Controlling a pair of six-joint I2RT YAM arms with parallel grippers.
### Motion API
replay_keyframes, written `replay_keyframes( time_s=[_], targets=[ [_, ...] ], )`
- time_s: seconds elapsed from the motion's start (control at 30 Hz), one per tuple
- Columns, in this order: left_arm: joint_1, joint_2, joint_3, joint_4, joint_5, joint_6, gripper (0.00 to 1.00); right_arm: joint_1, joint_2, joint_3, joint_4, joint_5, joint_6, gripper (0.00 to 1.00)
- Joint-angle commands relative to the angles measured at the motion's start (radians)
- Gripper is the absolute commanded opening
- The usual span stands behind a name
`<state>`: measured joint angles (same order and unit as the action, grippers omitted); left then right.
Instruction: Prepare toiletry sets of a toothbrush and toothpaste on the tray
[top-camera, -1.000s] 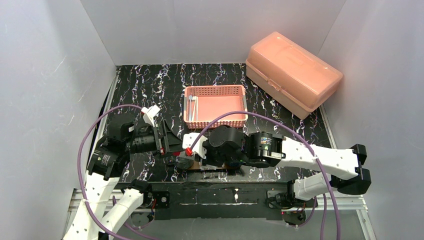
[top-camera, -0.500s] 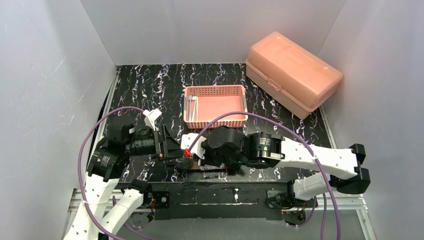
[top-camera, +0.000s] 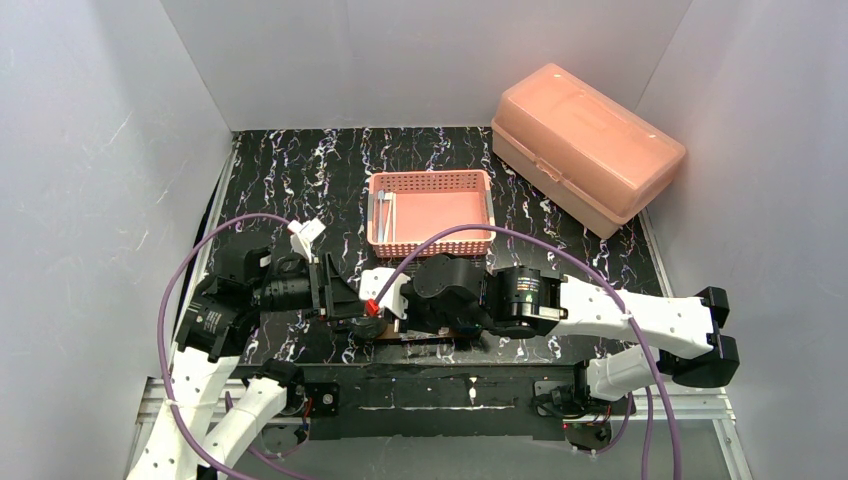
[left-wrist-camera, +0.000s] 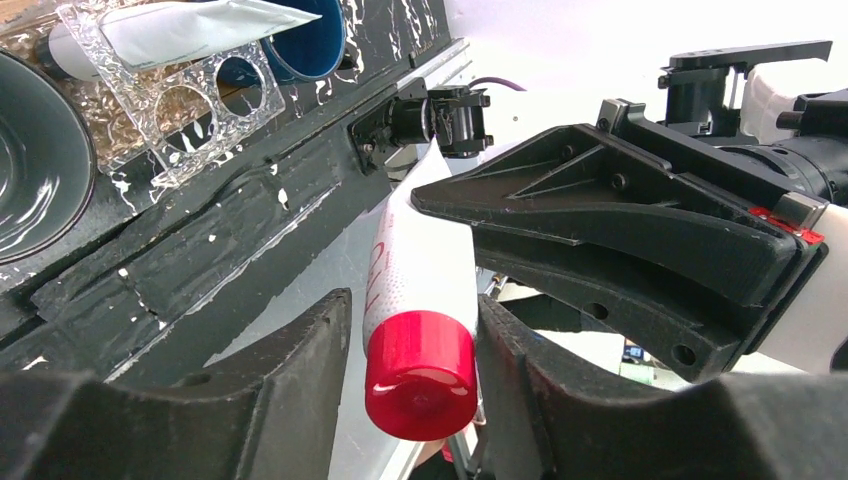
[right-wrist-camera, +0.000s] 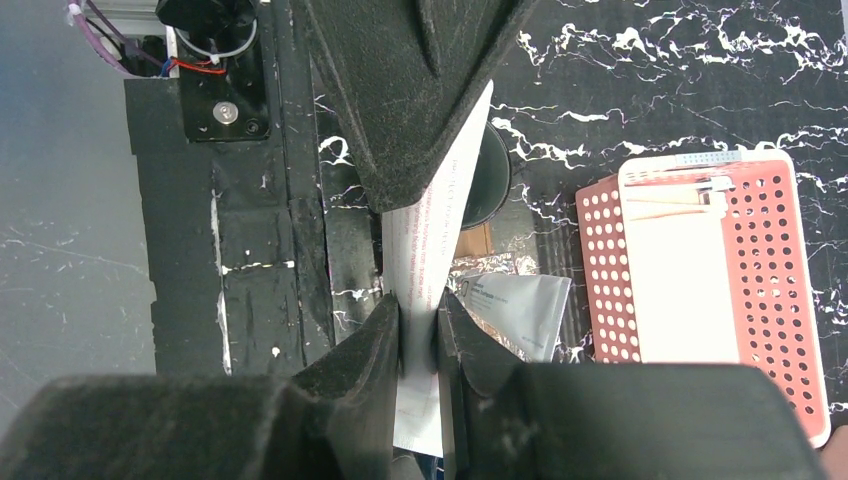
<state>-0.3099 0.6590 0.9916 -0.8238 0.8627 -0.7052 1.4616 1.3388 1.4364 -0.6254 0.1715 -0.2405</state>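
A white toothpaste tube (left-wrist-camera: 420, 270) with a red cap (left-wrist-camera: 420, 372) hangs between both arms, just above the smoky grey-green cup (right-wrist-camera: 490, 185). My right gripper (right-wrist-camera: 418, 305) is shut on the tube's flat end. My left gripper (left-wrist-camera: 415, 305) stands round the cap, one finger touching it, a thin gap at the other. Another white tube (left-wrist-camera: 170, 30) lies at the clear plastic holder with round holes, and the dark blue mug (left-wrist-camera: 305, 45) stands beside it. Only a brown patch of the tray (right-wrist-camera: 478, 240) shows. Toothbrushes (top-camera: 383, 210) lie in the pink basket.
The pink mesh basket (top-camera: 430, 210) sits mid-table behind the arms. A large salmon lidded box (top-camera: 585, 145) stands at the back right. White walls close in both sides. The table's near edge (left-wrist-camera: 250, 230) runs just beneath the grippers.
My left gripper's jaws have narrowed round the red cap, and the arm has edged slightly toward the right gripper. The right gripper keeps its hold on the tube.
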Motion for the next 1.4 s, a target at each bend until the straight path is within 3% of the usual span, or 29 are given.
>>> replay_keyframes(
  time_s=[0.0, 0.27, 0.37, 0.47, 0.57, 0.83, 1.03, 1.37],
  targets=[
    [-0.003, -0.002, -0.012, -0.009, 0.041, 0.019, 0.43, 0.008, 0.001, 0.038, 0.082, 0.017, -0.011, 0.17],
    [-0.002, -0.004, -0.020, 0.016, 0.050, 0.009, 0.12, 0.009, -0.002, 0.019, 0.096, 0.020, -0.004, 0.27],
    [-0.003, -0.007, -0.025, 0.018, 0.041, 0.008, 0.00, 0.009, -0.008, 0.006, 0.102, 0.027, 0.002, 0.40],
    [-0.002, -0.017, -0.026, 0.018, 0.010, 0.016, 0.00, 0.009, -0.024, -0.001, 0.106, 0.060, 0.021, 0.55],
    [-0.003, -0.016, -0.018, 0.003, -0.018, 0.032, 0.00, 0.009, -0.057, -0.021, 0.136, 0.108, 0.035, 0.62],
    [-0.002, -0.021, 0.026, 0.003, -0.086, 0.057, 0.00, -0.020, -0.117, -0.046, 0.167, 0.138, 0.118, 0.66],
    [-0.002, -0.033, 0.054, 0.011, -0.120, 0.060, 0.00, -0.179, -0.155, -0.097, 0.255, -0.004, 0.232, 0.66],
    [-0.002, -0.069, 0.050, 0.058, -0.125, 0.006, 0.00, -0.485, -0.274, -0.256, 0.446, -0.308, 0.554, 0.69]
  ],
)
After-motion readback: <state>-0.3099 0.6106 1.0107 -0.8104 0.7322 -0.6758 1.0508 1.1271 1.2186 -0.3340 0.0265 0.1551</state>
